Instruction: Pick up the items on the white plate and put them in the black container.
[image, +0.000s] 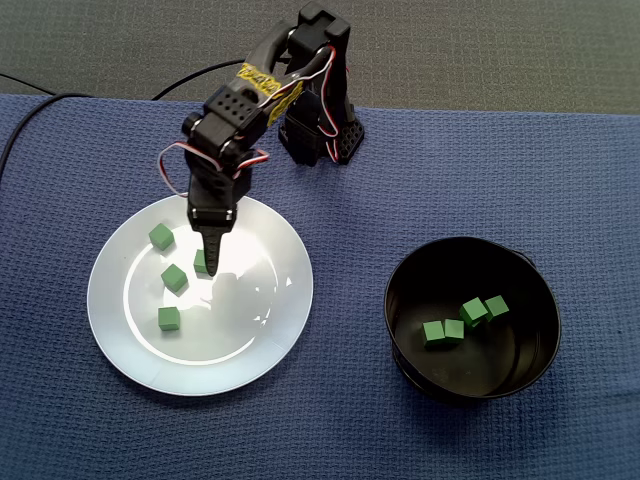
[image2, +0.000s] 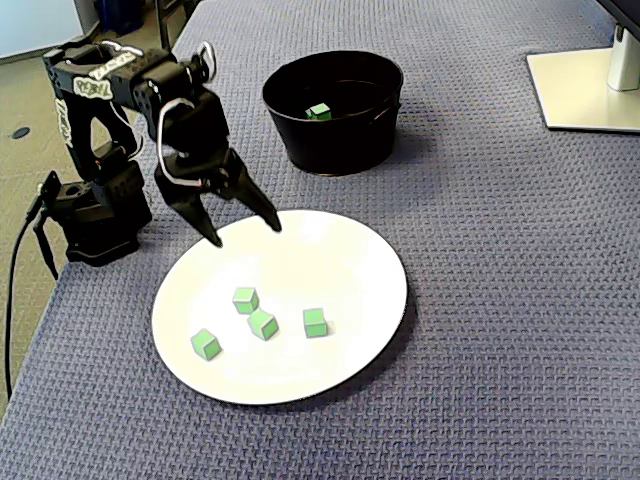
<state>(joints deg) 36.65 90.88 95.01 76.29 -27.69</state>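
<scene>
A white plate (image: 255, 335) (image2: 350, 265) lies on the blue cloth and carries several small green cubes, such as one (image: 161, 236) near its rim and one (image2: 315, 321) standing apart from the others. My black gripper (image: 211, 262) (image2: 243, 232) hangs open above the plate on the arm's side, fingers pointing down, with nothing between them. In the fixed view from above it partly hides one cube (image: 201, 262). The round black container (image: 408, 345) (image2: 330, 150) stands beside the plate and holds several green cubes (image: 473, 312) (image2: 319, 111).
The arm's base (image: 325, 130) (image2: 95, 215) stands at the cloth's edge behind the plate, with a black cable (image2: 15, 290) trailing off the table. A white monitor foot (image2: 590, 85) sits past the container.
</scene>
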